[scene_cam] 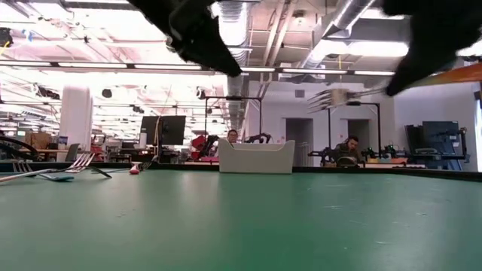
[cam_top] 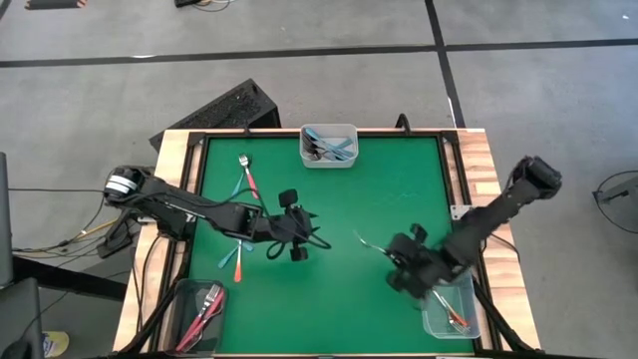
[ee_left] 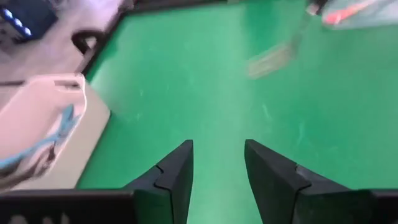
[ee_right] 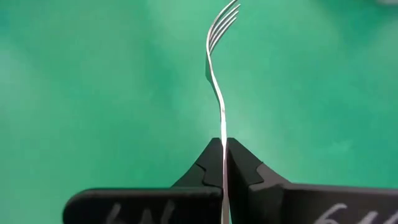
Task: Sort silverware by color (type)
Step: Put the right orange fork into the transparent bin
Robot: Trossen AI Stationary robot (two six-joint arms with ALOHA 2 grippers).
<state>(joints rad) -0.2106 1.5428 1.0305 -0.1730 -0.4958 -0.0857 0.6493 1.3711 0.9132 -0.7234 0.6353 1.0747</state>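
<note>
Right gripper [ee_right: 224, 163] clenched on a fork [ee_right: 216, 56] above the mat near the orange container [cam_top: 447, 317] — next likely a drop there; left gripper [ee_left: 217, 163] hovered released mid-table.

An open-plan lab: exposed ceiling ducts [scene_cam: 248, 30]; monitors [scene_cam: 164, 129]; seated people [scene_cam: 349, 148].
</note>
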